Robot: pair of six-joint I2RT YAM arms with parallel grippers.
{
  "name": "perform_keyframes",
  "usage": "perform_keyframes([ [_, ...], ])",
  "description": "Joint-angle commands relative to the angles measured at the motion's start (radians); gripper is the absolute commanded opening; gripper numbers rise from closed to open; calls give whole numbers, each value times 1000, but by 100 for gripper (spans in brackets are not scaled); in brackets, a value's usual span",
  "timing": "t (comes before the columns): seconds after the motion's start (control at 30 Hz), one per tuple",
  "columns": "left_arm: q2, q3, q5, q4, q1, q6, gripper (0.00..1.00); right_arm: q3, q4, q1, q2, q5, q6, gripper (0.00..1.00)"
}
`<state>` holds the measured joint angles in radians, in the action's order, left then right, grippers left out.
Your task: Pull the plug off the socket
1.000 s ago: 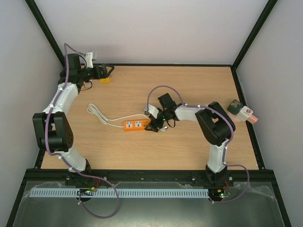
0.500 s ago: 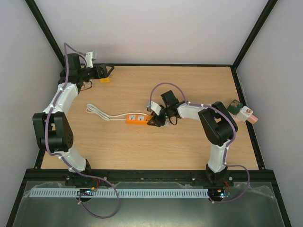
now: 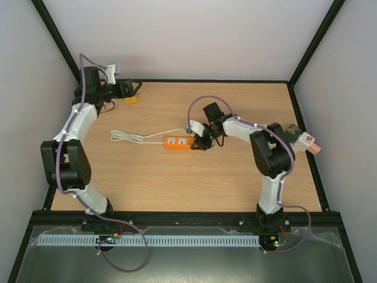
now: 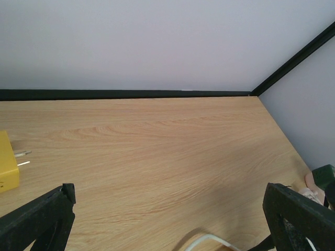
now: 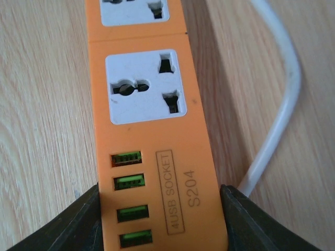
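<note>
The orange socket strip (image 3: 178, 142) lies mid-table with its white cable (image 3: 135, 137) trailing left. My right gripper (image 3: 197, 144) is shut on its right end. In the right wrist view both fingers press the strip (image 5: 152, 130) at its sides by the green USB ports, and its two white outlets stand empty. The cable (image 5: 277, 120) runs past on the right. The yellow plug (image 3: 130, 99) rests at the back left, prongs bare, apart from the strip. My left gripper (image 3: 134, 88) hovers open beside it. In the left wrist view the plug (image 4: 8, 167) shows at the left edge.
A green block and a pink-white object (image 3: 300, 140) sit at the table's right edge. Black frame rails (image 3: 206, 81) border the back and sides. Bare wood lies in front of the left gripper (image 4: 167, 209).
The right gripper's jaws have shut on the strip's end and carried it back and to the right, turning it level. The cable followed. The left arm has not moved.
</note>
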<state>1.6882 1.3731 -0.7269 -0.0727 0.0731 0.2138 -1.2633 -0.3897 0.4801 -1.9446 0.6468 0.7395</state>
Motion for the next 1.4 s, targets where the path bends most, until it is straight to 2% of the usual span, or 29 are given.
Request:
perform_keyframes([
  [0.0,-24,-2,-16,24,4,9,100,-9,-94,3,-8,-58,67,51],
  [0.17,-34,-1,-14,14,5,-4,100,0,-113,3,-11,-63,68,47],
  [0.33,-40,-6,-12,14,7,-7,100,16,-76,-11,-17,-116,-14,44],
  [0.77,-38,-3,-14,22,8,1,100,-16,-69,-184,-78,-231,-137,42],
  [0.97,-38,-2,-16,21,8,-1,100,-14,-94,-281,-91,-267,-68,42],
  [1.37,-45,-5,-7,19,8,-6,100,-145,-198,-507,-172,-354,84,41],
])
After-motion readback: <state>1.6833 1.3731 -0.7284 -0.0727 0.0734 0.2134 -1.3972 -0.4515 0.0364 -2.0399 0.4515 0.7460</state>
